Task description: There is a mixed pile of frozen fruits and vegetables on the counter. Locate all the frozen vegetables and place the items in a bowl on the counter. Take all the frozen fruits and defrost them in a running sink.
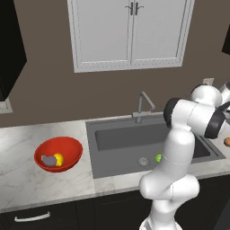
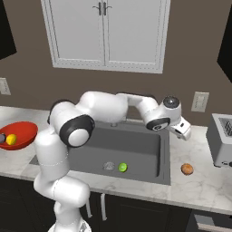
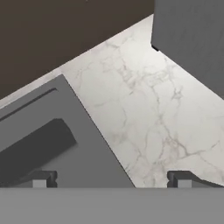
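Observation:
The red bowl [image 1: 67, 146] [image 2: 25, 129] stands on the counter [image 1: 22, 179] left of the sink [image 1: 117, 157] [image 2: 140, 149]. In it lie the yellow piece [image 1: 59, 158] [image 2: 11, 139] and the purple-grey piece [image 1: 48, 160]. A bright green fruit [image 1: 158, 158] [image 2: 122, 167] rests on the sink floor beside the drain [image 2: 108, 166]. An orange-brown round piece [image 2: 186, 169] [image 1: 227, 142] sits on the counter right of the sink. My gripper [image 2: 186, 134] [image 3: 111, 180] hovers open and empty above the sink's far right corner, some way behind the orange-brown piece.
A grey toaster [image 2: 222, 140] [image 3: 192, 39] stands on the counter at the far right, close to my hand. The thin faucet [image 1: 143, 105] rises behind the sink. A wall with a white cabinet runs along the back of the counter.

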You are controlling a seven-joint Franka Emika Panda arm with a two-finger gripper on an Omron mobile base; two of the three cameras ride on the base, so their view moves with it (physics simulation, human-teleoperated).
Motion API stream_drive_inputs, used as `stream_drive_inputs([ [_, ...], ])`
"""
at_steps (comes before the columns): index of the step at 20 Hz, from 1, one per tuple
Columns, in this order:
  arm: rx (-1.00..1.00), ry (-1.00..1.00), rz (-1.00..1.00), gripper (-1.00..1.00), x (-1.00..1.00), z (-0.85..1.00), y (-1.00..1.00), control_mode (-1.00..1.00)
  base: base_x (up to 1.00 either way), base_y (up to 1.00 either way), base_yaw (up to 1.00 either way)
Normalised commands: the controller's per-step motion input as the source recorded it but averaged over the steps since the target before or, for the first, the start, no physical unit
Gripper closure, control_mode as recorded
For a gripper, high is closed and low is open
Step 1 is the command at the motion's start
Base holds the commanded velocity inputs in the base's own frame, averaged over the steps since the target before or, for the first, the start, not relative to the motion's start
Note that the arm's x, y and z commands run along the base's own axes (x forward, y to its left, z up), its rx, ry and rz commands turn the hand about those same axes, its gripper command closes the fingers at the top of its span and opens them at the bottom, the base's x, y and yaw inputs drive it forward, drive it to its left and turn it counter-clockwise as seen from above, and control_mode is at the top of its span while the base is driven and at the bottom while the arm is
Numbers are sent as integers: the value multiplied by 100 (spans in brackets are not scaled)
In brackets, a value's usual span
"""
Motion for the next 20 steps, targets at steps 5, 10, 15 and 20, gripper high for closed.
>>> stream_drive_inputs([
  [5,-6,0,8,-100,-24,0,-6,-100,0,0,0],
  [10,-8,4,7,-100,-20,-15,-2,-100,0,0,0],
  [15,-10,8,4,-100,-16,-29,0,-100,0,0,0],
  [20,-11,10,0,-100,-10,-30,-8,-100,0,0,0],
])
